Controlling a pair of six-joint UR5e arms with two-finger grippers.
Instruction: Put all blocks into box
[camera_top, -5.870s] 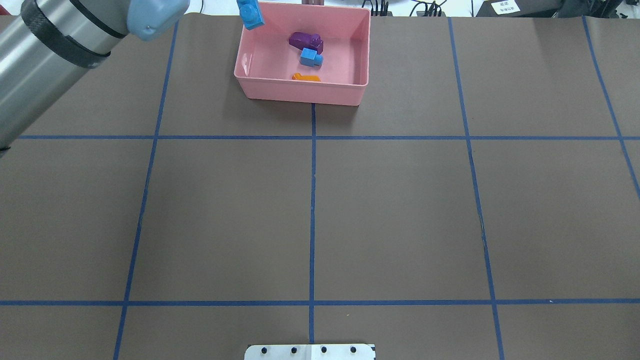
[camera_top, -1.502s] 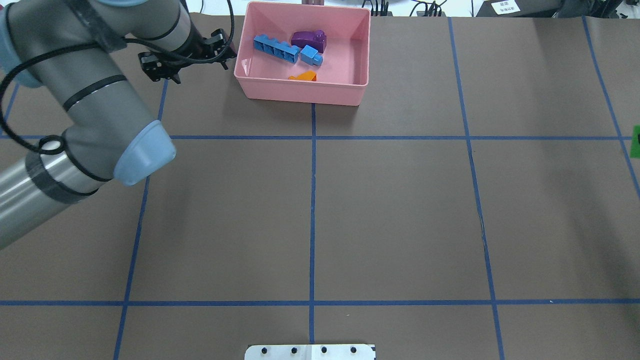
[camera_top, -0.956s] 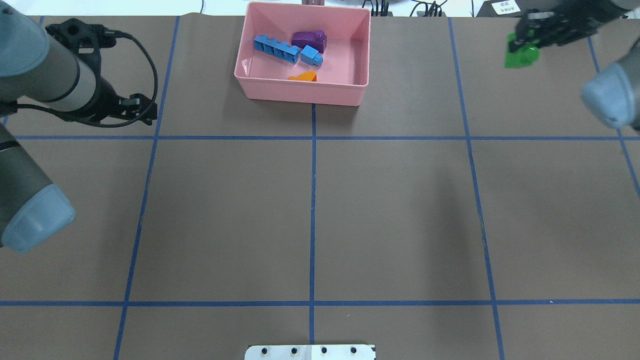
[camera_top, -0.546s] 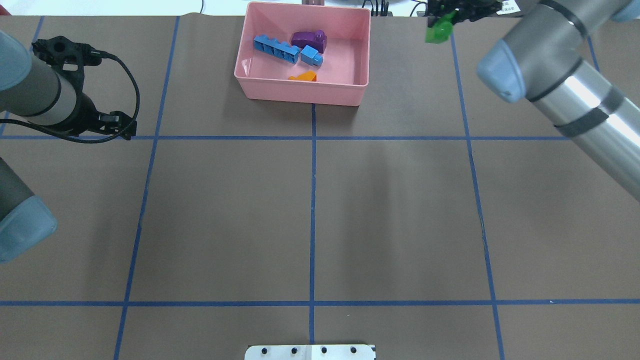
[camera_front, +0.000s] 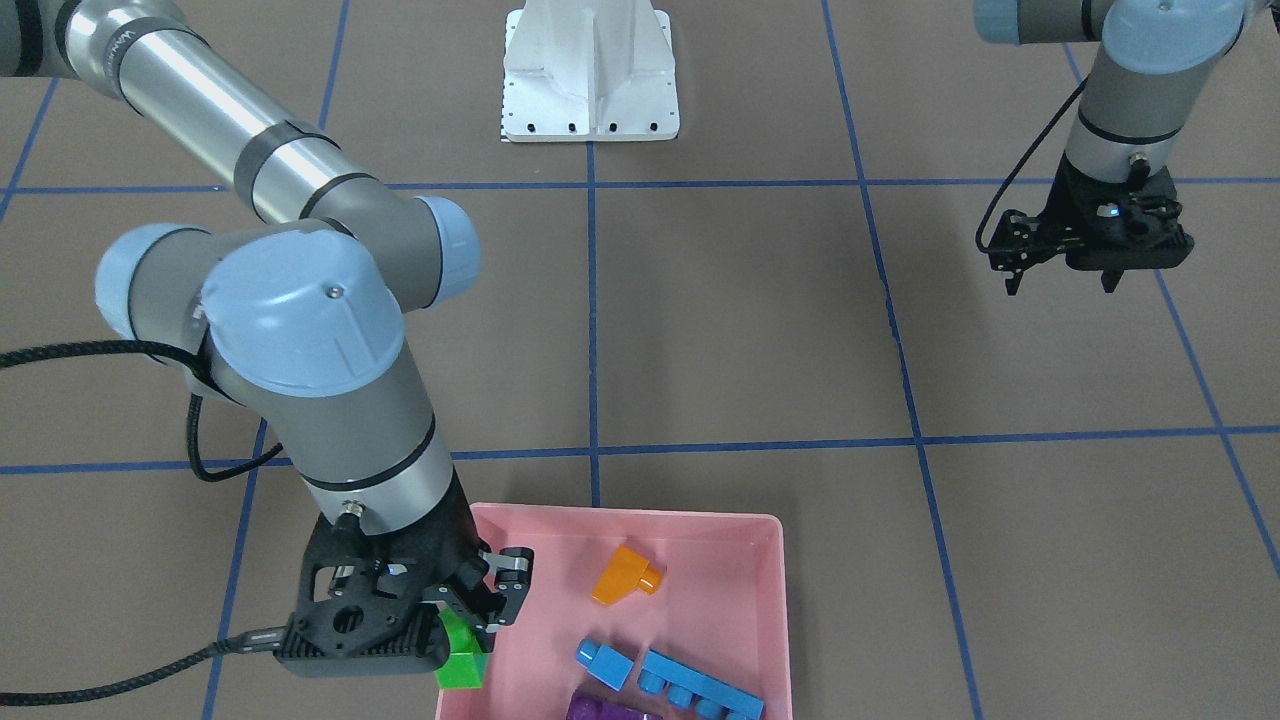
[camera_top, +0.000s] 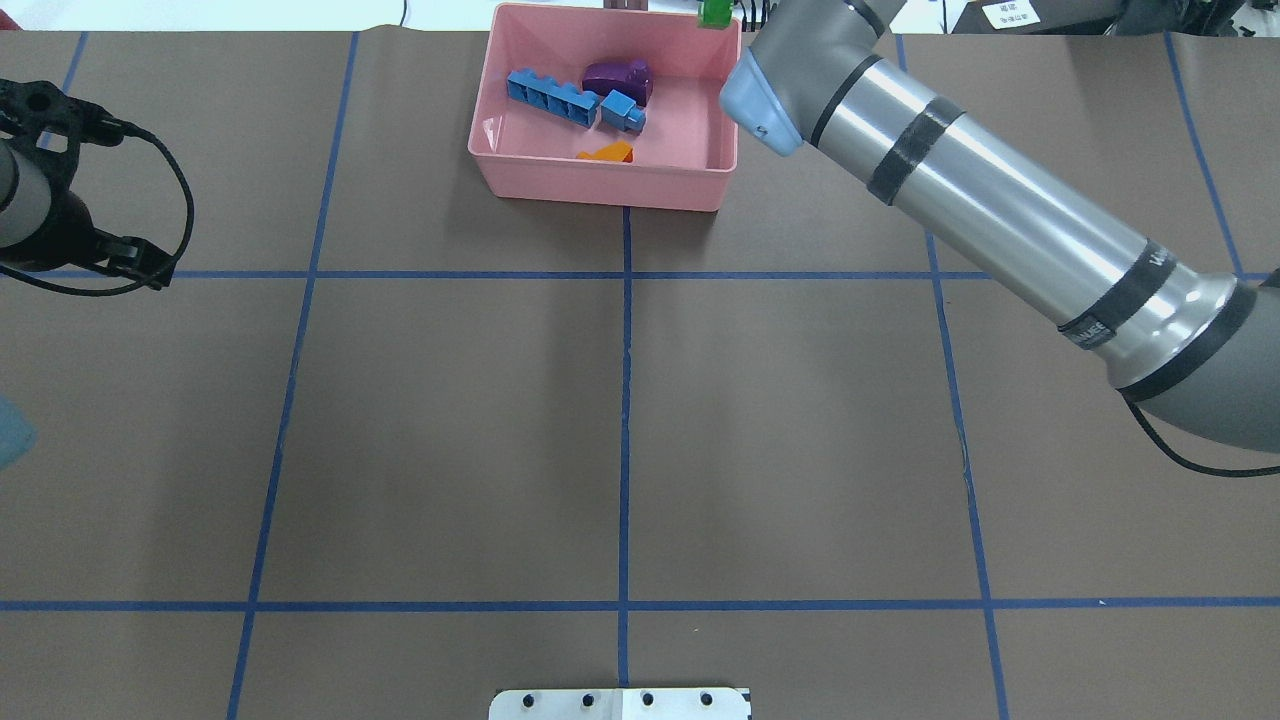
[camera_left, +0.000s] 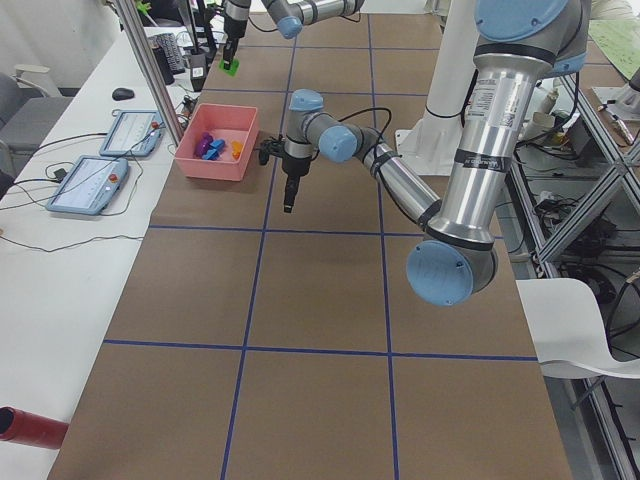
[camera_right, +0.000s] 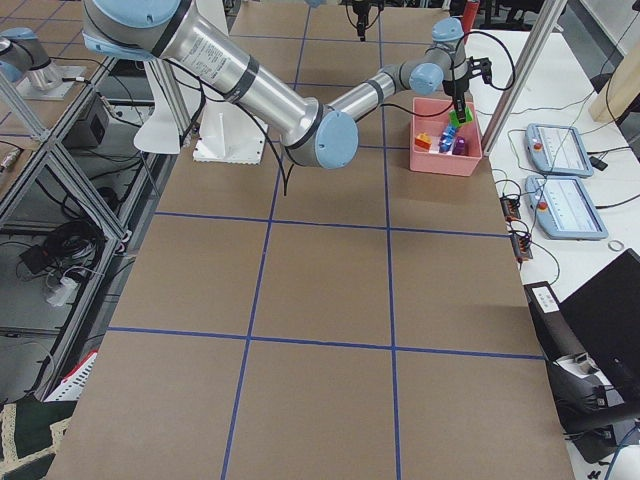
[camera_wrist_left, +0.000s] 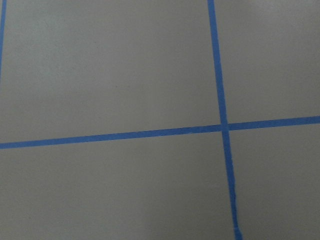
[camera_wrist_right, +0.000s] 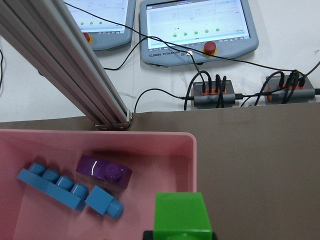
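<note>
The pink box (camera_top: 600, 186) stands at the far middle of the table. It holds the orange sloped brick (camera_top: 608, 153), the small blue cube (camera_top: 622, 111), the long blue bar (camera_top: 551, 97) and the purple brick (camera_top: 615, 78). My right gripper (camera_front: 464, 640) is shut on the green brick (camera_front: 461, 662) and holds it above the box's right wall near the far corner. The green brick also shows in the overhead view (camera_top: 714, 12) and the right wrist view (camera_wrist_right: 181, 215). My left gripper (camera_front: 1060, 285) is open and empty, hanging above bare table far from the box.
The white metal base (camera_front: 590, 80) stands at the near table edge. Behind the box, past the table's far edge, are an aluminium post (camera_wrist_right: 65, 65), teach pendants (camera_wrist_right: 200, 25) and cable hubs (camera_wrist_right: 215, 95). Blue tape lines cross the brown table.
The long blue bar has been dropped into the box, and my left arm has drawn back to the left. My right arm has swung in with the green brick to the box's far right corner.
</note>
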